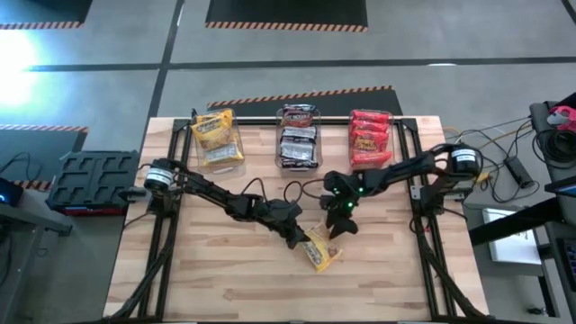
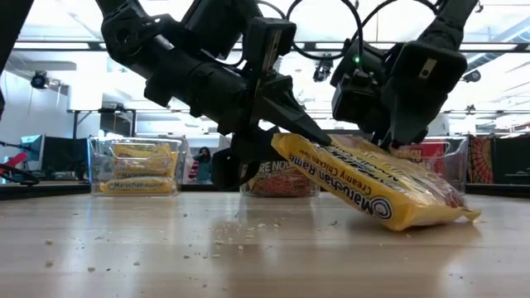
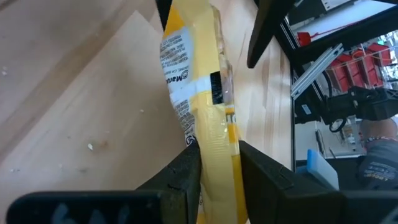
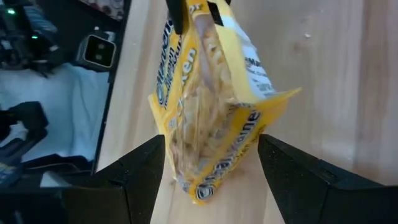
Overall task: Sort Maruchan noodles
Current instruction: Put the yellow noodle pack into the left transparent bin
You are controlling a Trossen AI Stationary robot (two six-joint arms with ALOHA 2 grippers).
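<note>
One yellow Maruchan noodles packet (image 1: 322, 254) sits tilted at the middle of the table, its right end (image 2: 447, 217) on the wood and its left end raised. My left gripper (image 1: 300, 238) is shut on that raised end. My right gripper (image 1: 340, 227) is open above the packet's far-right part, with a finger on either side of the packet (image 4: 211, 93). The other packets lie in three clear bins along the far edge: yellow (image 1: 216, 137), dark brown (image 1: 299, 135) and red (image 1: 371, 137). My left gripper (image 3: 219, 163) pinches the packet's raised left end (image 3: 214, 134) between its two fingers, edge-on. It comes slanting down from the table's left. The packet hangs tilted from the hold (image 2: 310, 136), its opposite end resting on the table. My right gripper (image 4: 211, 168) straddles the packet from above; whether its fingers touch the wrapper, I cannot tell.
The three clear bins stand side by side at the far edge, behind both grippers. Crumbs speckle the wood near the packet (image 2: 240, 236). Bare wooden table (image 1: 225, 279) spreads toward the near edge. Black frame rails run along the table's left and right sides.
</note>
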